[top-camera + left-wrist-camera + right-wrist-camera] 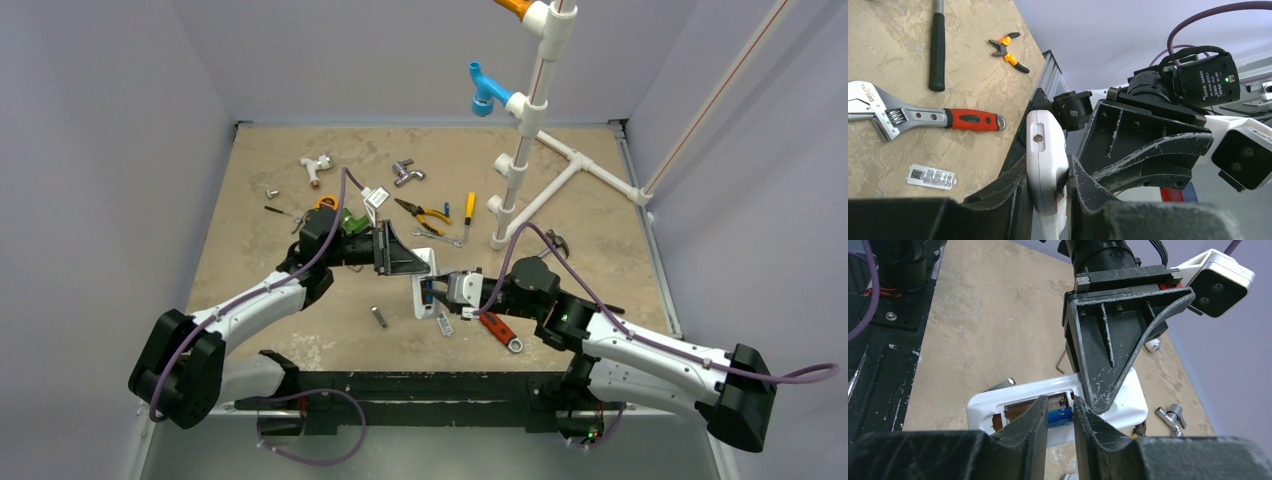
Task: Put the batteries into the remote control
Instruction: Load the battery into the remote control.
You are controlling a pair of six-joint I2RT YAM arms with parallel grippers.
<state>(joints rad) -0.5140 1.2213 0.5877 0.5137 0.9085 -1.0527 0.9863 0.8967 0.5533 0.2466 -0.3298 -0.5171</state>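
- The left arm reaches from its base at the near left edge toward the middle of the worktop (300,190), with its forearm angled rightward.
- The left tool (424,263) is pressed together on the remote control (426,288), its fingers (1088,187) clamping the white body on both sides.
- The remote control is held on edge, clear of the worktop and between the two tools. Its open battery recess faces the right tool.
- A blue battery (1060,417) sits at the recess, between the right tool's fingers.
- The right tool (440,292) is partly open and straddling that battery without gripping it, with its tips at the remote's open recess.
- The right arm stretches leftward from the near right corner, wrist level, above the red-handled wrench (500,331).
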